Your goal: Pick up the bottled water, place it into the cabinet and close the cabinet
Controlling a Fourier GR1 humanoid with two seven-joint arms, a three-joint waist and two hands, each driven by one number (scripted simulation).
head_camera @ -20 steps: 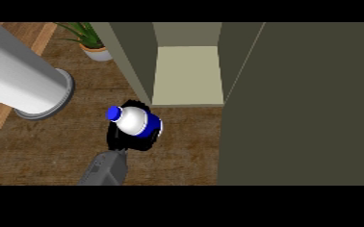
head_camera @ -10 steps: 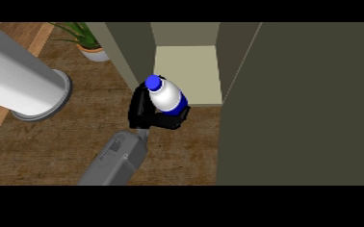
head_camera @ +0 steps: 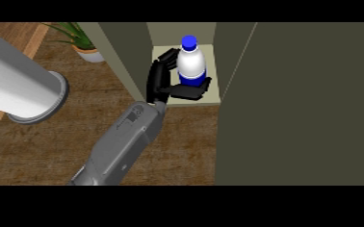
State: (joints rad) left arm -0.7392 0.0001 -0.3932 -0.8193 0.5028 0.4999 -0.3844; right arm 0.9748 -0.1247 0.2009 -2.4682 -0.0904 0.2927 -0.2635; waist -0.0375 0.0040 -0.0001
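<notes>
White, blue-capped plastic water bottle [head_camera: 190, 62] is held upright w/ black left hand [head_camera: 161, 77] curled round it, over pale flat shelf of olive cabinet [head_camera: 186, 100]. Smooth grey cylinder [head_camera: 28, 94] & potted plant [head_camera: 80, 41] sit at left on wood-grain counter [head_camera: 50, 149].

Potted plant [head_camera: 80, 43], grey cylinder [head_camera: 28, 90]

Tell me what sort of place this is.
Probably a kitchen or similar home room: an open cabinet with a pale shelf stands on a wood-grain counter, a potted plant sits behind, and a hand holds a water bottle.
</notes>
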